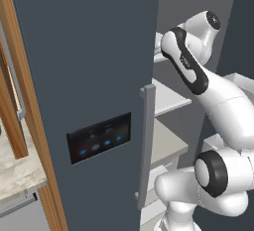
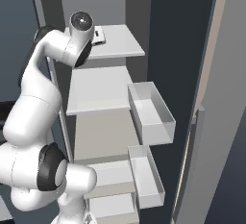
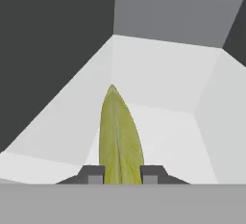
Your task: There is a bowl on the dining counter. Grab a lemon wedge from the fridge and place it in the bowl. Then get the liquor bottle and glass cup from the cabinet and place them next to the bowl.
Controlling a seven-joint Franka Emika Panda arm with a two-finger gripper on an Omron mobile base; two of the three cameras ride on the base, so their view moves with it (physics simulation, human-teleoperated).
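The lemon wedge (image 3: 120,136) is clamped between the gripper (image 3: 123,174) fingertips. Its long axis is pointed straight ahead, into the fridge (image 1: 89,76) shelf (image 3: 163,79). A straight pull backwards seems called for.

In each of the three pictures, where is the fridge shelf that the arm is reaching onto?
Left base view: top shelf right of centre, near the top, mostly behind the forearm.
Right base view: top shelf, upper middle, right of the arm's elbow.
Hand view: apparently the same shelf, the white floor across the middle, under the lemon wedge that the gripper pinches.
Shared landmark: the fridge's grey back wall above the shelf.
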